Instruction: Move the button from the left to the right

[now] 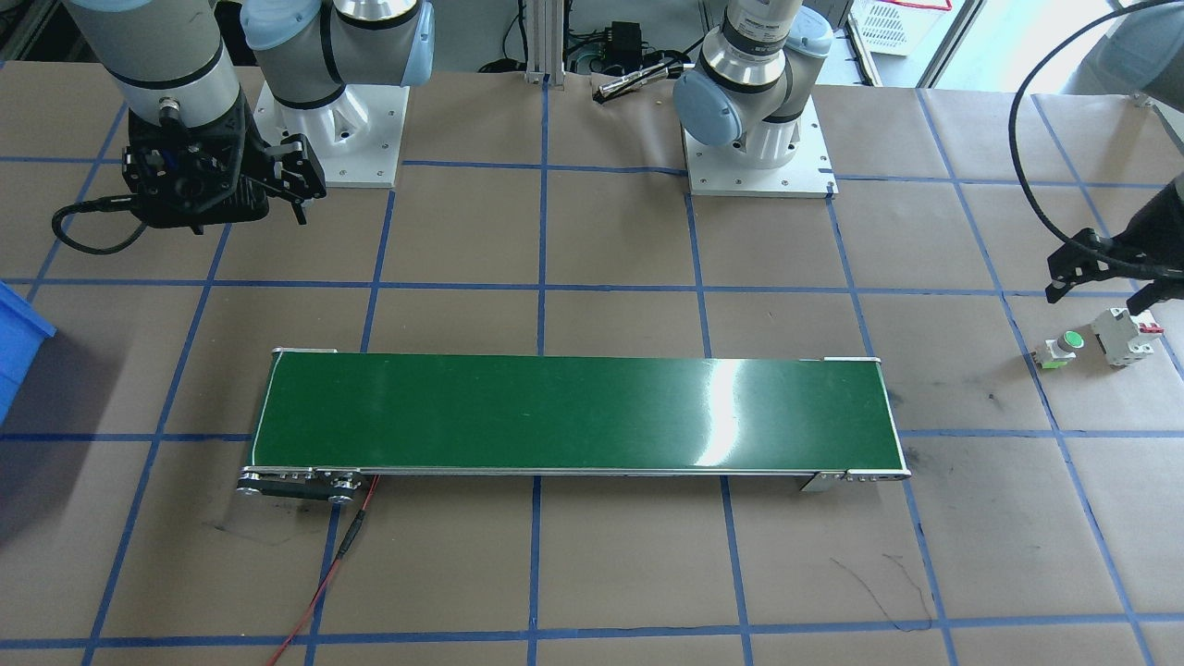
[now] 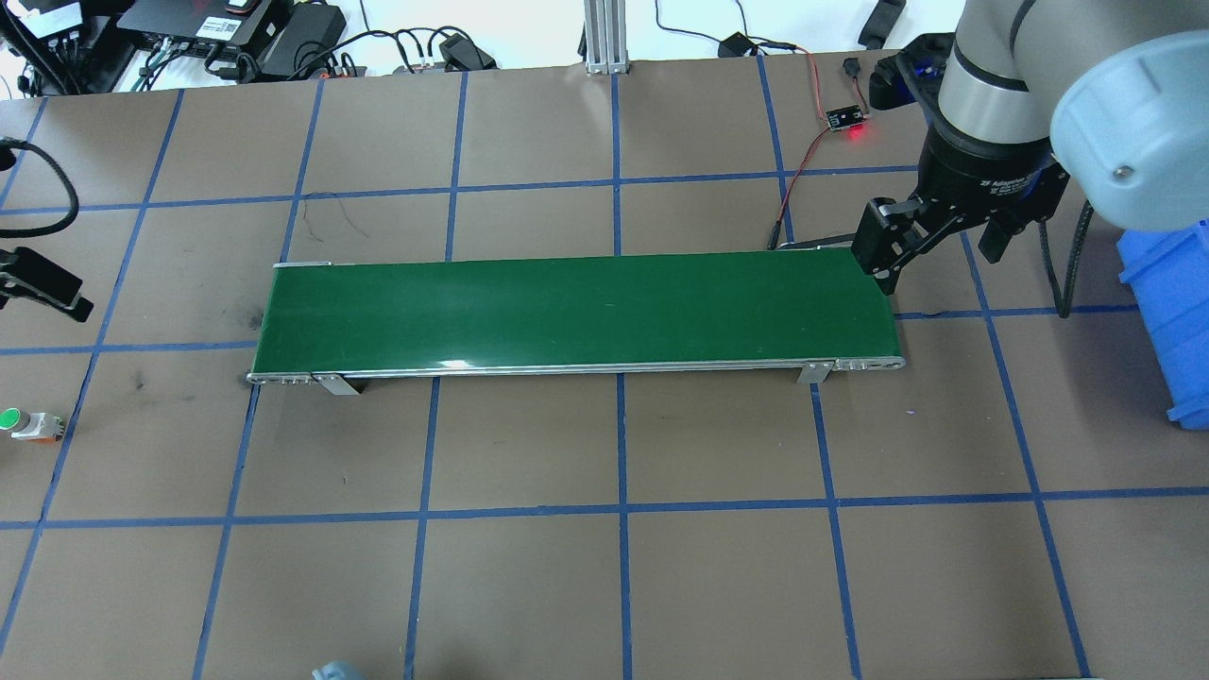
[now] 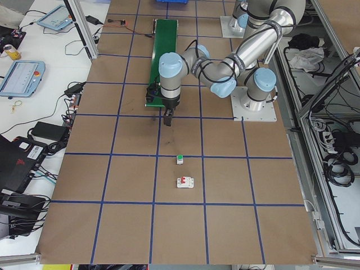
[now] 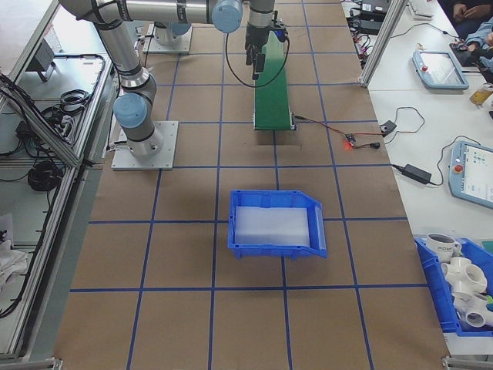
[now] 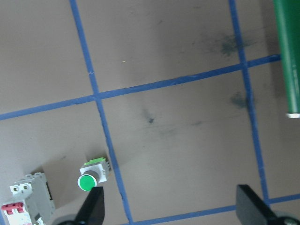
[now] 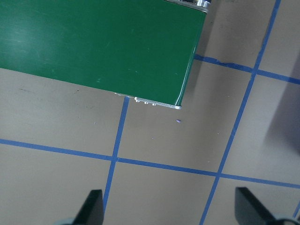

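Note:
The button (image 1: 1060, 348), with a round green cap on a white body, rests on the brown table at the robot's far left, also seen in the overhead view (image 2: 26, 423) and the exterior left view (image 3: 180, 159). My left gripper (image 1: 1096, 298) hovers above the table close to it, open and empty. In the left wrist view the button (image 5: 93, 172) shows at the lower left, just above one of the fingertips (image 5: 93, 208) of the gripper (image 5: 171, 208). My right gripper (image 2: 935, 250) hangs open and empty over the right end of the green conveyor belt (image 2: 576, 312).
A white circuit breaker (image 1: 1124, 335) with a red tab stands right beside the button. The conveyor belt (image 1: 573, 412) runs across the table's middle. A blue bin (image 2: 1171, 312) sits at the robot's right end, and red wires run to a small board (image 2: 847, 119).

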### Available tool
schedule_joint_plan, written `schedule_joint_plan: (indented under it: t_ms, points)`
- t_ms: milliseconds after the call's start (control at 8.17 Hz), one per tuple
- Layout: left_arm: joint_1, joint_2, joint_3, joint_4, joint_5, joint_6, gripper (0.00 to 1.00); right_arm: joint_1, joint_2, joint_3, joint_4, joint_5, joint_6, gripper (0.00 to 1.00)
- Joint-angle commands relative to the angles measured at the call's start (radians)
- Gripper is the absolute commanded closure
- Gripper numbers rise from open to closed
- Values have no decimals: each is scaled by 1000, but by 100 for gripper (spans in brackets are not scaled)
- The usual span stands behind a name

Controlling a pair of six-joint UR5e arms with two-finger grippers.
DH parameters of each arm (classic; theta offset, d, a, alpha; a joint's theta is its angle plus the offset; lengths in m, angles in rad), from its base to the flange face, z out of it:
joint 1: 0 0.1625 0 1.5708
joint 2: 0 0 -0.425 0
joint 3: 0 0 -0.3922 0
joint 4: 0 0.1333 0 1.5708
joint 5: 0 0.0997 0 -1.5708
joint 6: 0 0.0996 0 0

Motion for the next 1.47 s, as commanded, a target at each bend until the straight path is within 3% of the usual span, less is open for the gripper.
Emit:
schedule_joint_plan:
  t_ms: [0, 245, 490, 1347]
  points:
    - [130, -147, 0, 98, 7, 38, 0, 0, 0, 0, 0, 0, 0, 0]
    - [162, -234, 3, 111, 7, 18, 0, 0, 0, 0, 0, 0, 0, 0]
    - [169, -310, 1, 212, 126, -5, 0, 0, 0, 0, 0, 0, 0, 0]
    - [159, -341, -5, 221, 121, -222, 0, 0, 0, 0, 0, 0, 0, 0]
